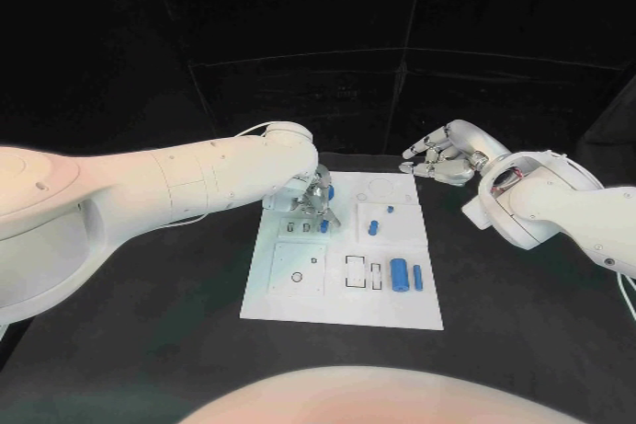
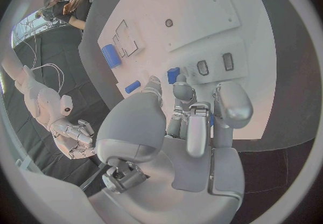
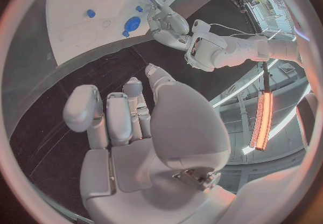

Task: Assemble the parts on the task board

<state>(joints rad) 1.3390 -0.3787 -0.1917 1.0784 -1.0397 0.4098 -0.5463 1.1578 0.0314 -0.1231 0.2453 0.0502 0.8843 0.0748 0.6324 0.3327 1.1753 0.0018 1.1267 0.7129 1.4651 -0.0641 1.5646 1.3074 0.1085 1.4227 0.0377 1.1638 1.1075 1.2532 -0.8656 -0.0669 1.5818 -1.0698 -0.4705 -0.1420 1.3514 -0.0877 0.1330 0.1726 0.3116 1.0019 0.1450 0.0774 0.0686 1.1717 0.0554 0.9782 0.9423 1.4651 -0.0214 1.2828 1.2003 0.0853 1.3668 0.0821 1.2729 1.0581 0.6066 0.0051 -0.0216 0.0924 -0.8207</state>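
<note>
Left hand (image 1: 312,200): over the task board's (image 1: 299,300) far left part, fingers (image 2: 183,90) closing on a small blue part (image 2: 174,75).
Right hand (image 1: 444,156): beyond the board's far right corner, above the table (image 1: 159,350), fingers curled, holding nothing.
Other blue parts (image 1: 401,276): lying on the board.

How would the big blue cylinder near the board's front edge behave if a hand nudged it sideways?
The big blue cylinder lies on its side on the flat white board, so a sideways nudge would probably roll it. It looks like rigid plastic, likely stiff and light. The slimmer blue pin beside it would probably be bumped.
</note>
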